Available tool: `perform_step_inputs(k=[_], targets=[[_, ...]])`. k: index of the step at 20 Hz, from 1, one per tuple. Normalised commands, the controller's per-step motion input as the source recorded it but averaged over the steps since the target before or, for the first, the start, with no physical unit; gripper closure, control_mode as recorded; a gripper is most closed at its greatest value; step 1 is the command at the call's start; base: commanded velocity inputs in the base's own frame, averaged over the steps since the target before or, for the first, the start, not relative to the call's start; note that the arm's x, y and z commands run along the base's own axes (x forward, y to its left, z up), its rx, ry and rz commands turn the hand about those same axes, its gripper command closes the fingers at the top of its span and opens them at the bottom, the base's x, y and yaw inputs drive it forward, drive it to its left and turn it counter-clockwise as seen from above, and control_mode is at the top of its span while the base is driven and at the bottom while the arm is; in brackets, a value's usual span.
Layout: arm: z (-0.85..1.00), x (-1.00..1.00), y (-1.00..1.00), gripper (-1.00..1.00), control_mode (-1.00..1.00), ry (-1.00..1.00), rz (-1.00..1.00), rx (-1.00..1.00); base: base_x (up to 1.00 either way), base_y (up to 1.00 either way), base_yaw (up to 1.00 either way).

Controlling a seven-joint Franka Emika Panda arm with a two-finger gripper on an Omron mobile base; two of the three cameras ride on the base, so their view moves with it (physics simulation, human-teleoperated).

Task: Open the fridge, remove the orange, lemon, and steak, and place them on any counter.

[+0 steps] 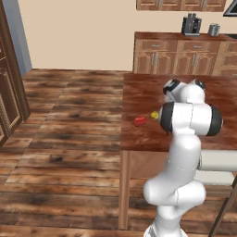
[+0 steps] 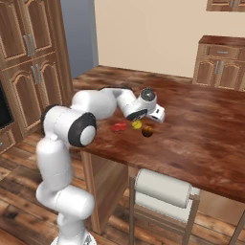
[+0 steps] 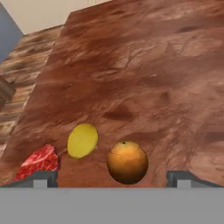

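In the left base view, the white arm rises at the lower right and bends forward over the dark reddish-brown wood-topped table. The small flat red steak and the small round yellow lemon lie near the table's left edge, with bare top stretching behind them. No writing can be read on anything here.

In the right base view, the arm reaches low and nearly level across the table's near corner, its end effector just above the top. The steak, the lemon and the small round orange sit close together in a row just beside it. Wide open tabletop runs to the right and back.

In the hand view, the two dark fingertips stand far apart with nothing between them, so the end effector is wide open and empty. The orange rests between their lines, the lemon just left of it, not touching the steak, which lies close to the table's edge.
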Motion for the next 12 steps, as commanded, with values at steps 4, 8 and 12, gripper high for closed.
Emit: perform_step_inputs(k=[4,8,12], targets=[[0.46,-1.0,0.58,-1.0,-1.0,-0.08,0.02,-0.06,0.0,0.0,0.0],[0.22,-1.0,1.0,-1.0,-1.0,0.01,0.15,-0.15,0.0,0.0,0.0],[0.17,-1.0,1.0,-1.0,-1.0,0.12,0.23,-0.2,0.0,0.0,0.0]])
